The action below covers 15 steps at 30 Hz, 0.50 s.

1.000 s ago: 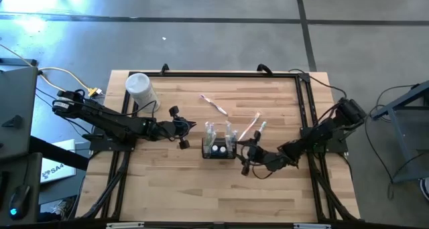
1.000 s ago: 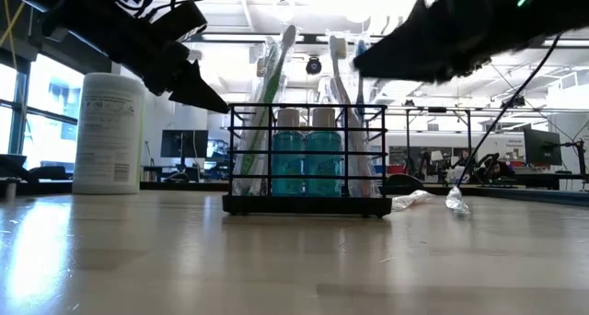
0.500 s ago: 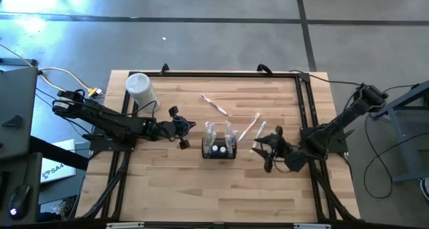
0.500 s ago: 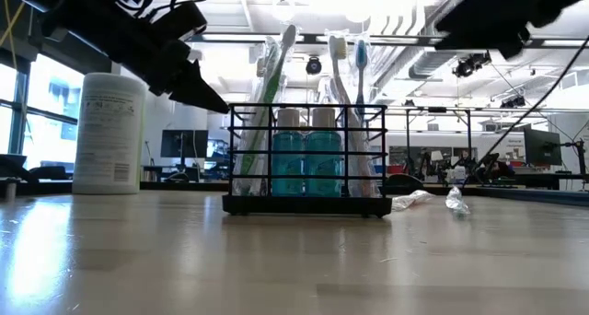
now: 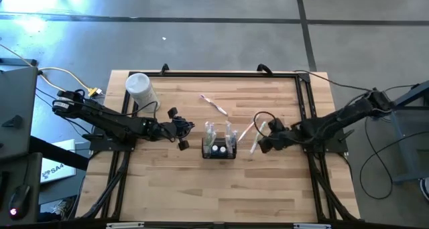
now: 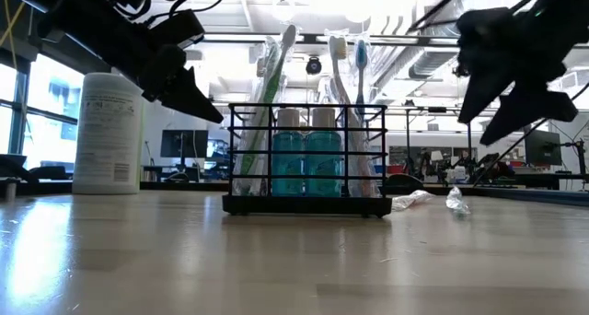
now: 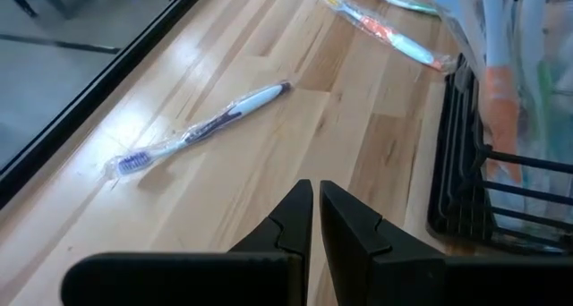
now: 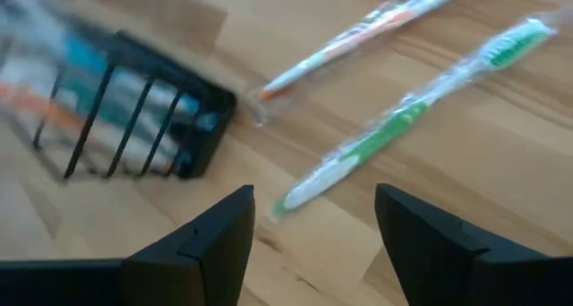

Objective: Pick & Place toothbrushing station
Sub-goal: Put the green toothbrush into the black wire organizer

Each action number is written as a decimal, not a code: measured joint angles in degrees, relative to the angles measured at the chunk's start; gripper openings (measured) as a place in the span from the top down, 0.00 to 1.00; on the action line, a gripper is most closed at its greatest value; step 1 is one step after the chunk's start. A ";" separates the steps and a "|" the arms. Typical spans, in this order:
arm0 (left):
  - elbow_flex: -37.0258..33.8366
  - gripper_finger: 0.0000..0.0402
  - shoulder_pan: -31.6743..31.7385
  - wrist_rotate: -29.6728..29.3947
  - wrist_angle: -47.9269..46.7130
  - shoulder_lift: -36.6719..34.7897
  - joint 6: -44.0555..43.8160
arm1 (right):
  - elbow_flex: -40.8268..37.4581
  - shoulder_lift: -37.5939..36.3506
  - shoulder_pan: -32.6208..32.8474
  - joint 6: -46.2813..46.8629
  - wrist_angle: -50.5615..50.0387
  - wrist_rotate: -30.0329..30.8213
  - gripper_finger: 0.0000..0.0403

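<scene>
The toothbrushing station [image 5: 219, 148], a small black wire holder, stands upright near the middle of the wooden table [image 5: 167, 189]. From table height it shows two blue bottles [image 6: 306, 163] in its middle compartments and wrapped toothbrushes [image 6: 345, 66] sticking up above its rim.

The left gripper [image 5: 184, 135] hovers just beside the holder on its left, not touching it, and its two dark fingers [image 7: 300, 221] are pressed together with nothing between them. Beyond those fingers a wrapped blue-and-white toothbrush [image 7: 201, 131] lies flat on the wood.

The right gripper [image 5: 263, 140] hangs above the table on the holder's other side, near it but apart. Its fingers [image 8: 215, 234] stand wide apart and hold nothing. Below it lie two wrapped toothbrushes, a green one [image 8: 412, 114] and an orange one [image 8: 358, 33], side by side just beside the holder's end.

A white cylindrical container [image 5: 140, 88] stands well apart, toward the table's far left corner.
</scene>
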 joint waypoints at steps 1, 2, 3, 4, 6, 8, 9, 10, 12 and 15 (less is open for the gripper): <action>0.00 0.95 0.00 0.00 0.00 -0.01 0.02 | 0.00 0.18 -1.44 0.40 0.04 -0.97 0.44; 0.00 0.95 0.00 0.00 0.00 0.00 0.04 | 0.00 0.27 -3.08 1.13 -0.07 -2.23 0.44; 0.00 0.95 0.00 0.00 0.02 0.00 0.09 | 0.00 0.43 -4.67 1.59 -0.30 -3.43 0.44; 0.00 0.95 0.00 0.00 0.00 0.00 0.15 | 0.00 0.81 -6.18 2.08 -0.41 -4.53 0.44; 0.00 0.95 0.00 0.00 0.00 0.00 0.74 | 0.00 1.77 -8.97 2.96 -0.81 -6.50 0.44; 0.00 0.95 0.00 0.00 0.02 -0.01 1.90 | 0.00 2.80 -11.81 3.06 -1.09 -8.54 0.44; 0.00 0.95 0.00 0.00 0.02 0.00 2.14 | 0.00 3.45 -13.18 3.03 -1.11 -9.72 0.44; 0.00 0.95 0.00 -0.01 0.02 0.00 2.25 | 0.00 4.34 -14.42 2.78 -1.11 -11.03 0.44; 0.00 0.95 0.02 0.00 0.04 0.00 2.84 | 0.00 6.22 -16.63 2.30 -1.07 -13.22 0.44; 0.00 0.95 0.02 -0.01 0.04 0.00 3.65 | 0.00 8.87 -19.55 2.06 -0.87 -15.43 0.44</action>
